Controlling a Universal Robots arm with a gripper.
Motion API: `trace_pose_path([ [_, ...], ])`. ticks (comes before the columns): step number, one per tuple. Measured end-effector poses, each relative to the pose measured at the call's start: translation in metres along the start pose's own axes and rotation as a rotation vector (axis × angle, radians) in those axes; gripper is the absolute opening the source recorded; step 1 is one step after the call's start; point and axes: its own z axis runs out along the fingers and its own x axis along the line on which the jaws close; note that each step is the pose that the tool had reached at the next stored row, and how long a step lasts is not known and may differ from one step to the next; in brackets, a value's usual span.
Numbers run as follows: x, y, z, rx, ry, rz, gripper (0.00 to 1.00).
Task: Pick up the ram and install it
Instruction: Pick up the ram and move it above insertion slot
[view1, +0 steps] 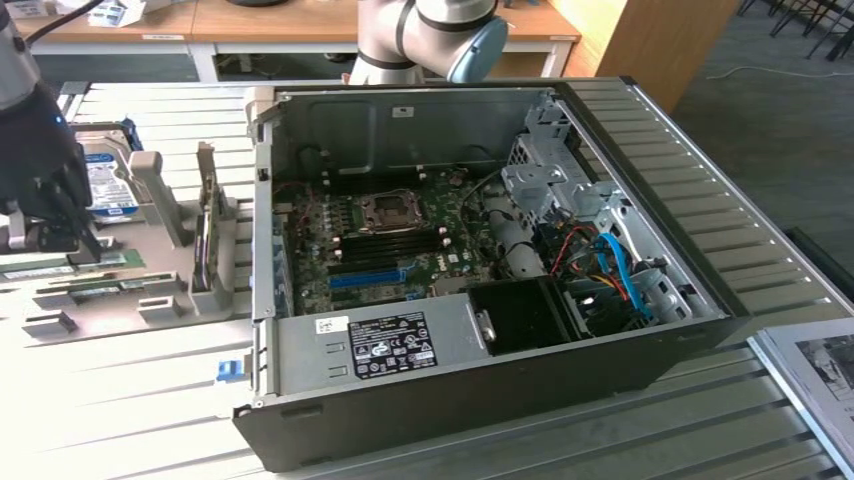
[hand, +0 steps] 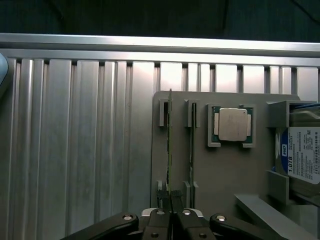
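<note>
Two thin sticks are on edge, one standing in the slotted grey holder (hand: 220, 170) and one held above it, side by side and just apart. Small notched posts are propping the standing one's ends, which is keeping its top edge free for fingers to come down over it. The ram (hand: 169, 145) being worked is the stick farther from the processor (hand: 232, 125), which is lying flat in its own recess of the same holder. The second stick (hand: 191, 145) is standing between the two.

The gripper (hand: 172, 200) is sitting over one end of the ram. Its jaws are looking drawn together on the board's thin edge, since the fingertips are meeting right on its line. The ram is already lifted out of its holder slots.

The hard drive (hand: 302, 155) is lying just beyond the processor, at the holder's edge. In the exterior view the holder is sitting at the exterior view's left on the slatted metal table (hand: 75, 150), near the computer case (view1: 467, 390). The case is lying on its side with the panel off, so the motherboard (view1: 387, 250) is facing up and reachable from above.
</note>
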Motion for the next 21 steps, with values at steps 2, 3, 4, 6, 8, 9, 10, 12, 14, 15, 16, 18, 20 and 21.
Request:
trace_pose_path([
  [2,0.0,0.0001,-0.0028,0.0001,0.0,0.0,0.11],
  [3,0.0,0.0001,-0.0041,0.0001,-0.0001,0.0,0.11],
  [4,0.0,0.0002,-0.0055,0.0001,0.0,0.0,0.11],
  [6,0.0,0.0003,-0.0087,0.0,0.0001,0.0,0.11],
  [8,0.0,0.0005,-0.0119,0.0,0.0,0.0,0.11],
  [9,0.0,0.0005,-0.0137,0.0,0.0,0.0,0.11],
  [10,0.0,0.0006,-0.0155,0.0,0.0001,0.0,0.11],
  [12,0.0,0.0007,-0.0184,0.0,0.0,0.0,0.11],
  [14,0.0,0.0009,-0.0214,0.0,0.0,0.0,0.11],
  [15,0.0,0.0009,-0.0231,0.0001,0.0,0.0,0.11],
  [16,0.0,0.001,-0.0249,0.0,0.0,0.0,0.11],
  [18,0.0,0.0011,-0.0281,0.0,0.0,0.0,0.11],
  [20,0.0,0.0013,-0.0321,0.0,0.0,0.0,0.11],
  [21,0.0,0.0013,-0.0343,0.0001,0.0,0.0,0.11],
])
